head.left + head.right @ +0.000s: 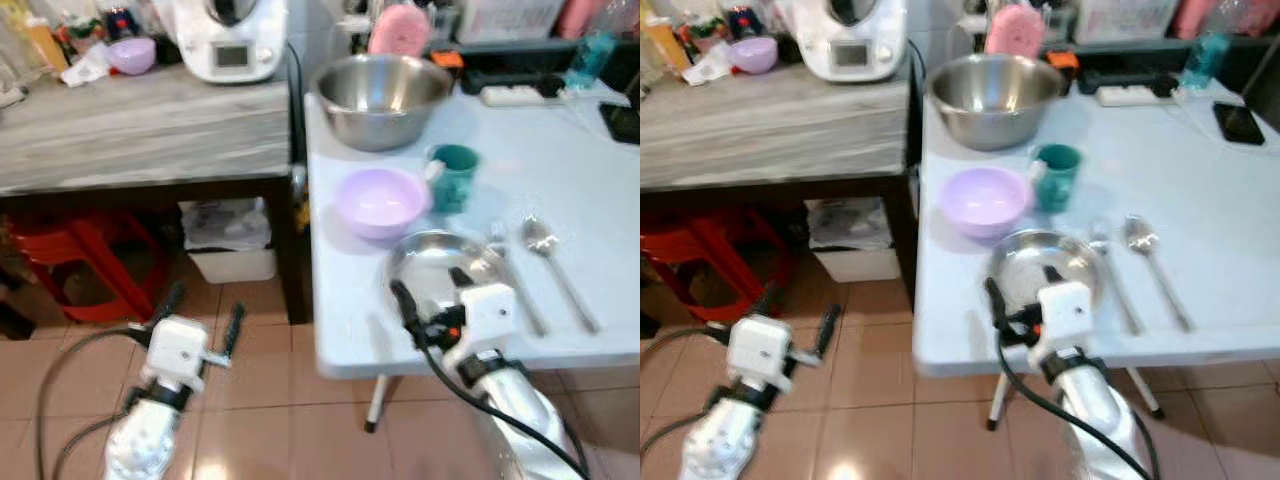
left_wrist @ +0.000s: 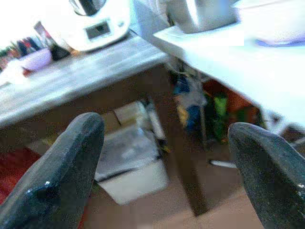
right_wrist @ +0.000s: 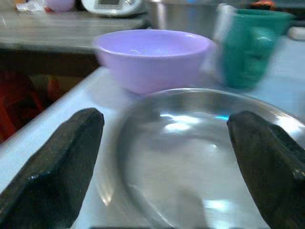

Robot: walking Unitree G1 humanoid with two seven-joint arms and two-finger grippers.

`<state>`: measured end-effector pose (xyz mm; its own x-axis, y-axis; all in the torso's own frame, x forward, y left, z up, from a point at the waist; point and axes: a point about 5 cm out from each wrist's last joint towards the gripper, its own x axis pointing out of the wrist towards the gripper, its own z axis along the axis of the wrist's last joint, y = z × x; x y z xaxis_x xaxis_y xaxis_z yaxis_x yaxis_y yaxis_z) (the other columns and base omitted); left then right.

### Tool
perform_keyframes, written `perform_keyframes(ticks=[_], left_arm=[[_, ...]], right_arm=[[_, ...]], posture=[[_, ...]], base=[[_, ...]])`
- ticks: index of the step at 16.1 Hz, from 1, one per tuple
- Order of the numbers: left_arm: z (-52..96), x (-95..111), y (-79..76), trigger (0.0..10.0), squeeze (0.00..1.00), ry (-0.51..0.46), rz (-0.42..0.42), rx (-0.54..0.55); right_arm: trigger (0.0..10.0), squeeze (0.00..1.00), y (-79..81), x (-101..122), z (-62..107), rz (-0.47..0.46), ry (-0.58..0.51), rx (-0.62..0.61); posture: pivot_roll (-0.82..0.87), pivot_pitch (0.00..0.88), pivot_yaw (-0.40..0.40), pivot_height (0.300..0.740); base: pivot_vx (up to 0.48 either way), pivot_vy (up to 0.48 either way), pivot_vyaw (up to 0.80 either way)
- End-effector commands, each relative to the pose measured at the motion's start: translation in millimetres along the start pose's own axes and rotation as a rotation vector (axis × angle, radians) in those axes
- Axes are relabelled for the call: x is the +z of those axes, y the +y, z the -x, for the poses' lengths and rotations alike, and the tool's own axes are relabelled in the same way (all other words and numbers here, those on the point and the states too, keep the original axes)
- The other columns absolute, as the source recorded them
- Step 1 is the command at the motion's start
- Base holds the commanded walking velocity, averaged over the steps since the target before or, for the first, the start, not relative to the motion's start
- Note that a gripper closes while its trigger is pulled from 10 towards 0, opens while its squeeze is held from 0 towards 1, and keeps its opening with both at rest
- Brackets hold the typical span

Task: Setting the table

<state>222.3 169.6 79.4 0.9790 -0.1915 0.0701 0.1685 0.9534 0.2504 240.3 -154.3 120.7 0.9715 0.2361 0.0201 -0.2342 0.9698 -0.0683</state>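
Right pincer (image 1: 432,288) hovers released over the steel plate (image 1: 432,258) at the white desk's (image 1: 560,160) near edge, purple bowl (image 1: 381,201) and green cup (image 1: 453,176) just beyond; left pincer (image 1: 203,313) hangs released above the floor.

You've got a white desk (image 1: 590,150) w/ steel plate (image 1: 432,258), purple bowl (image 1: 381,200), green cup (image 1: 453,176), big steel bowl (image 1: 382,98), fork (image 1: 515,275) & spoon (image 1: 555,265).

Terracotta tiled floor (image 1: 260,420) — grey wooden counter (image 1: 140,130) beside pale blue table (image 1: 560,170).
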Motion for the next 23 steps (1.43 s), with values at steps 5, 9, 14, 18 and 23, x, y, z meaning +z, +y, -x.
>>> perform_keyframes(ticks=[5, 9, 14, 18, 23], left_arm=[[1.4, 16, 0.4, 10.0, 0.0, 0.008, -0.001, 0.05], [1.4, 19, -0.4, 10.0, 0.0, 0.013, 0.005, 0.053], [0.8, 16, 0.6, 10.0, 0.0, 0.032, 0.009, 0.038], [2.1, 7, -0.6, 10.0, 0.0, 0.056, 0.016, 0.022], [4.7, 2, 0.4, 10.0, 0.0, 0.069, 0.014, 0.011]], right_arm=[[10.0, 0.0, 4.8, 9, -4.5, 0.007, -0.033, 0.023], [10.0, 0.0, 4.9, 9, -6.3, 0.007, -0.036, 0.025], [10.0, 0.0, 5.7, 9, -6.1, 0.012, -0.037, 0.019], [10.0, 0.0, 6.4, 7, -3.0, 0.007, -0.03, 0.011], [10.0, 0.0, 7.6, 7, -2.0, -0.017, -0.029, 0.013]], posture=[[-0.13, 0.1, 0.057, 0.74], [-0.12, 0.092, 0.055, 0.74], [-0.13, 0.096, 0.064, 0.74], [-0.14, 0.106, 0.07, 0.74], [-0.14, 0.114, 0.075, 0.74]], base=[[0.0, 0.0, 0.0], [0.0, 0.0, 0.0], [0.0, 0.0, 0.0], [0.0, -0.218, 0.0], [0.0, -0.299, 0.0]])
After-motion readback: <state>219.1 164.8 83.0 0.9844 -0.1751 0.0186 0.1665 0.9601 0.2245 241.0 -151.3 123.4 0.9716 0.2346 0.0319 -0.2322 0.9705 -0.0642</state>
